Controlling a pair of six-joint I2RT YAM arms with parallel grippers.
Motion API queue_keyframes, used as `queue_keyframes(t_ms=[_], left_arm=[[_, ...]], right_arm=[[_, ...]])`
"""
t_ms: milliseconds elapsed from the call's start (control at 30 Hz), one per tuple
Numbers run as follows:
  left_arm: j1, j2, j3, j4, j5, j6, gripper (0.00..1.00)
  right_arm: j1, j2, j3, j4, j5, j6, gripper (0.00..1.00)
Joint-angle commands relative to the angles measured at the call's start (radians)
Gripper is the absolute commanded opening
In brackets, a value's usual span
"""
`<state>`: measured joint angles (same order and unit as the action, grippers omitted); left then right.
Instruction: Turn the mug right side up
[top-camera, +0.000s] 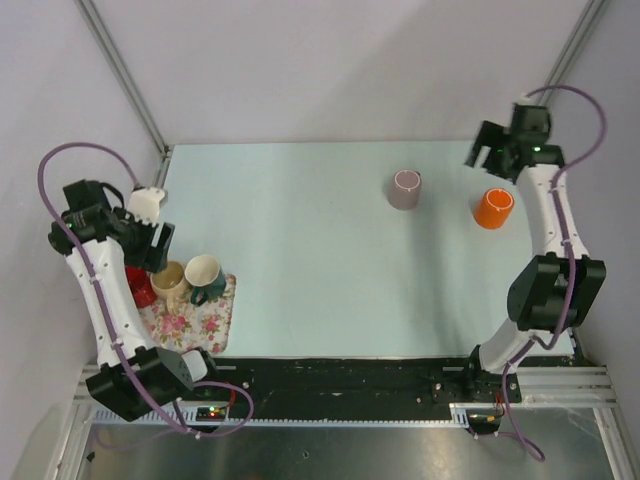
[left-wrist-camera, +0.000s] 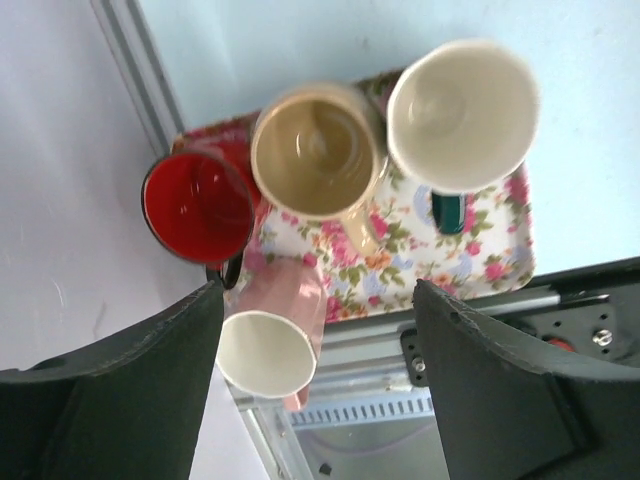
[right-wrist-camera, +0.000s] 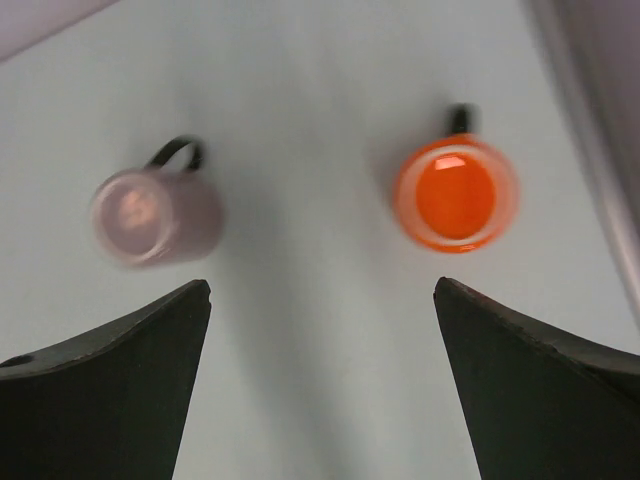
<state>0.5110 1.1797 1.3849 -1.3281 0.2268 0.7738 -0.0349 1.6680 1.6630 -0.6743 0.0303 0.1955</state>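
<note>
Starting on the left: my left gripper (left-wrist-camera: 318, 288) hangs over the floral tray (left-wrist-camera: 490, 250) at the near left corner of the table (top-camera: 300, 230). Its jaws are spread wide and nothing's clamped between them. Looking straight down from the wrist cam I see four mugs, all mouth up. The red mug (left-wrist-camera: 197, 207) is at the tray's left edge. A tan mug (left-wrist-camera: 318, 150) sits just beside it to the right, and a cream mug with a dark green handle (left-wrist-camera: 462, 112) is right next to that, the two pretty much touching. Nearer to me there's a pink mug with a white inside (left-wrist-camera: 270, 345), sitting right around the tray's near edge under the gap between my fingers. I honestly can't tell if it's fully on the tray or not.

Out past the middle, toward the far side, the mauve mug (top-camera: 405, 189) stands alone on the bare table. It's bottom up, flat base facing the ceiling, dark handle pointing toward the far side.

To its right, well apart from it, is an orange mug (top-camera: 493, 208) that looks bottom up with a paler ring around its base.

My right gripper (right-wrist-camera: 322, 284) hovers above the far right of the table, jaws as wide as they go and holding nothing. Both those mugs show up below it in the wrist view, which is a bit blurry.
</note>
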Motion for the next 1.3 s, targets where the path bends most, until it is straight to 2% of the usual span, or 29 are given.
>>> queue_keyframes(t_ms=[0,167,267,400,467,633,733,867,933,1067,1267], left_arm=[[-0.109,0.034,0.095,-0.003,0.036,-0.199,0.81],[-0.189,0.042,0.083,0.006,0.021,-0.247,0.81],[-0.213,0.045,0.063,0.015,0.006,-0.252,0.81],[-0.231,0.057,0.057,0.018,-0.01,-0.257,0.81],[-0.237,0.063,0.059,0.019,-0.014,-0.26,0.81],[-0.249,0.068,0.062,0.021,-0.014,-0.265,0.81],[-0.256,0.07,0.06,0.021,-0.013,-0.265,0.81],[-0.261,0.068,0.064,0.023,-0.016,-0.265,0.81],[-0.262,0.066,0.066,0.023,-0.018,-0.263,0.81],[-0.264,0.065,0.07,0.023,-0.02,-0.258,0.81],[-0.265,0.054,0.068,0.023,-0.014,-0.247,0.81]], right_arm=[[-0.166,0.111,0.13,-0.089,0.026,0.086,1.0],[-0.265,0.369,0.407,-0.21,0.004,0.128,1.0],[-0.29,0.563,0.642,-0.344,0.043,0.135,0.96],[-0.309,0.722,0.794,-0.41,0.064,0.147,0.88],[-0.313,0.754,0.784,-0.395,0.048,0.151,0.83],[-0.302,0.814,0.766,-0.4,0.006,0.13,0.79],[-0.297,0.826,0.754,-0.407,-0.046,0.109,0.74],[-0.283,0.822,0.711,-0.446,-0.125,0.079,0.56],[-0.268,0.801,0.654,-0.452,-0.151,0.067,0.51],[-0.223,0.758,0.562,-0.449,-0.128,0.039,0.49],[-0.16,0.787,0.578,-0.537,-0.044,-0.018,0.49]])
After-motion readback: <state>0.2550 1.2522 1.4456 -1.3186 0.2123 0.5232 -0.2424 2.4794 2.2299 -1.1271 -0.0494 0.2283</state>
